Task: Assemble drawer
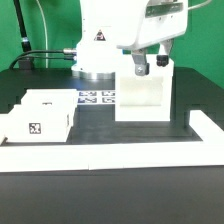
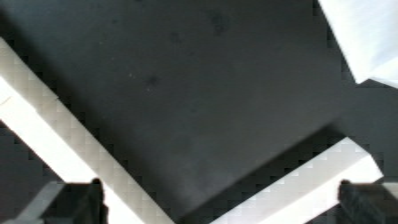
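Observation:
The drawer's large white housing point(image 1: 141, 96) stands upright on the black table at the exterior view's right of centre. A smaller white tray point(image 1: 42, 114) with a black-and-white tag lies at the exterior view's left. My gripper point(image 1: 141, 67) hangs by the housing's upper edge, near its middle. In the wrist view my gripper point(image 2: 219, 198) is open, its dark fingertips point(image 2: 73, 203) far apart, with only black table and white wall between them. A white part's corner point(image 2: 375, 40) shows at that frame's edge. The second tray is just behind the first in the exterior view.
The marker board point(image 1: 97, 98) lies flat behind the tray, by the robot base point(image 1: 100, 40). A long low white border wall point(image 1: 110, 152) runs along the front and turns back at the exterior view's right point(image 1: 203, 128). Its strips point(image 2: 54, 120) cross the wrist view.

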You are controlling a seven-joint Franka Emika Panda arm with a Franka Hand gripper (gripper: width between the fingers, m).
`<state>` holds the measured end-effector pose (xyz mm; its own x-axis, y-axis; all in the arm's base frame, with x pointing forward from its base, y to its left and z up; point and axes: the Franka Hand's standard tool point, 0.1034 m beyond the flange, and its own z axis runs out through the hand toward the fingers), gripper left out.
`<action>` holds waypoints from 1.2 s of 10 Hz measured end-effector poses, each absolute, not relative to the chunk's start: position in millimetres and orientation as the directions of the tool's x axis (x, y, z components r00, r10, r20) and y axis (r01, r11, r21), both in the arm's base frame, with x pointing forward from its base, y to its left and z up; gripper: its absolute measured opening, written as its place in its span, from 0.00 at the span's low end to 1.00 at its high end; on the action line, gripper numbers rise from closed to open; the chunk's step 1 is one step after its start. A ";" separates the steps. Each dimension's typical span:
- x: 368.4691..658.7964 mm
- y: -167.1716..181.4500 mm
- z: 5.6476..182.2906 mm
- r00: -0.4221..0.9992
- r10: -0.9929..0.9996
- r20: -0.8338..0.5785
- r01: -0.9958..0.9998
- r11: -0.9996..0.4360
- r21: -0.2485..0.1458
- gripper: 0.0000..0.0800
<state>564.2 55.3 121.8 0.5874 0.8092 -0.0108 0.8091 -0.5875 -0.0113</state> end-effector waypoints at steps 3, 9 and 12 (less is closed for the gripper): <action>564.2 55.3 121.8 0.587 0.809 -0.011 0.809 -0.588 -0.011 0.81; 543.8 56.7 138.8 0.677 0.736 0.009 0.736 -0.677 0.019 0.81; 516.4 86.6 156.6 0.819 0.573 0.010 0.573 -0.819 0.025 0.81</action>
